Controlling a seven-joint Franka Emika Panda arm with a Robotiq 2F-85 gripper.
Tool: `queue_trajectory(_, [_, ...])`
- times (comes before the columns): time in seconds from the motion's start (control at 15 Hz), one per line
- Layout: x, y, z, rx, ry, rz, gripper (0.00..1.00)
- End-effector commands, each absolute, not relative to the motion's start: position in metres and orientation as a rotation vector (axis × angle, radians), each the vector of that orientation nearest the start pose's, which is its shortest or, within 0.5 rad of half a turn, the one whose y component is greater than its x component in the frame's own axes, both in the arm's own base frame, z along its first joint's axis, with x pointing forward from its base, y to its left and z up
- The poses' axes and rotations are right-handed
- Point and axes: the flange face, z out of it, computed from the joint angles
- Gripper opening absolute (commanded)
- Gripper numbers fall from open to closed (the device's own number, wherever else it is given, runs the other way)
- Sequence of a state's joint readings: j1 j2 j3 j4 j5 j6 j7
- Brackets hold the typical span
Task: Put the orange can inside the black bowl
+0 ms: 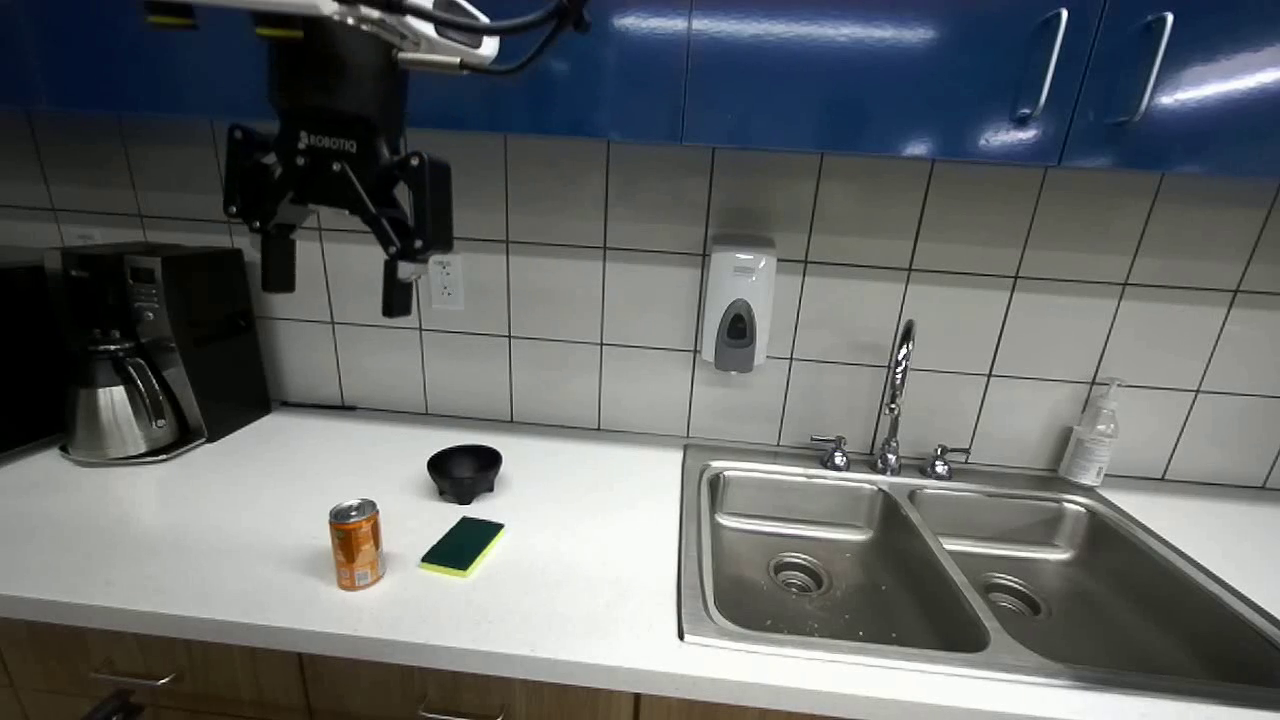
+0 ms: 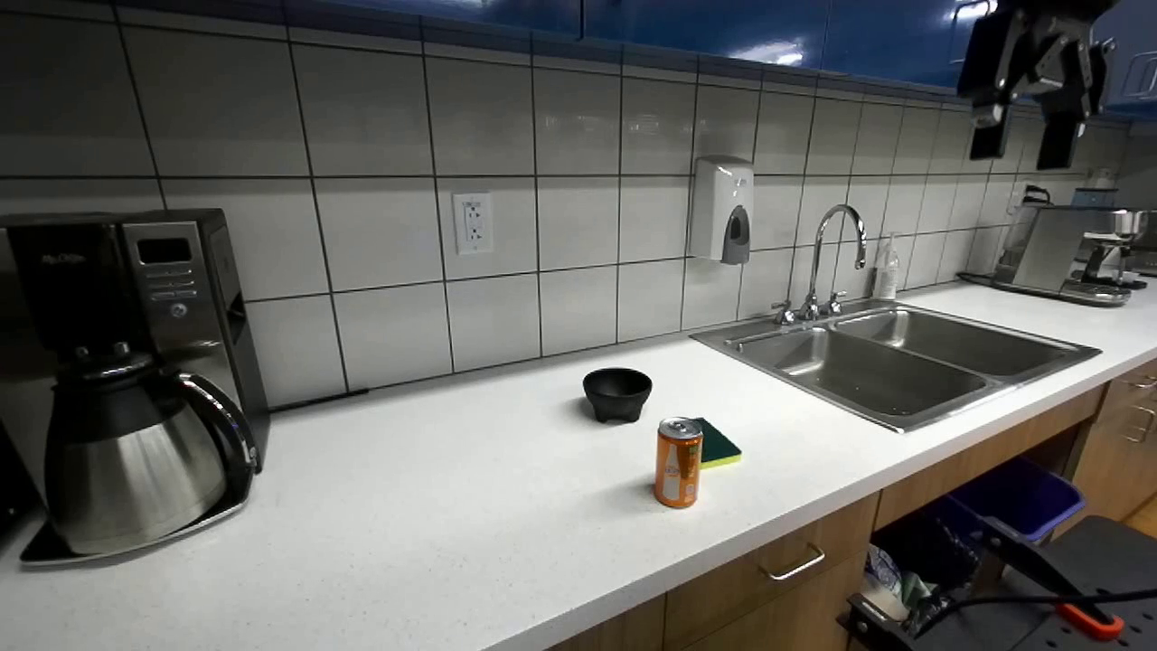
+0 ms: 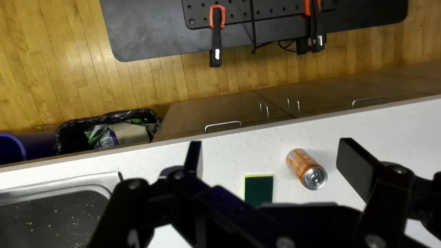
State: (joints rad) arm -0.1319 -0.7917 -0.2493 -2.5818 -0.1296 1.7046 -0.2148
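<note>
The orange can stands upright on the white counter in both exterior views, near the front edge. The wrist view shows its silvery top and orange side. The black bowl sits upright on short feet behind the can, nearer the tiled wall; it also shows in an exterior view and looks empty. The bowl does not show in the wrist view. My gripper is open and empty, high above the counter, apart from everything. In the wrist view the can lies between the spread fingers, far below them.
A green and yellow sponge lies beside the can, in front of the bowl. A coffee maker with a steel carafe stands at one end. A double steel sink is set in the counter. Blue cabinets hang above.
</note>
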Motion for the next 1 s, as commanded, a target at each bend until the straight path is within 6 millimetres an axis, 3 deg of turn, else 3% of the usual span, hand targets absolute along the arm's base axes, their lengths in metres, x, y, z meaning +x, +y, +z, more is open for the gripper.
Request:
queue_trajectory(0.0, [0.281,-0.110,0.442,-3.175,-0.004,0.217,1.00])
queue_trajectory(0.2, [0.280,-0.094,0.407,-3.219,-0.078,0.279,1.00])
queue_trajectory(0.4, [0.284,-0.077,0.386,-3.227,-0.118,0.287,1.00])
queue_trajectory(0.47, [0.300,-0.072,0.390,-3.225,-0.130,0.280,1.00])
queue_trajectory(0.93, [0.332,-0.015,0.349,-3.249,-0.183,0.266,1.00])
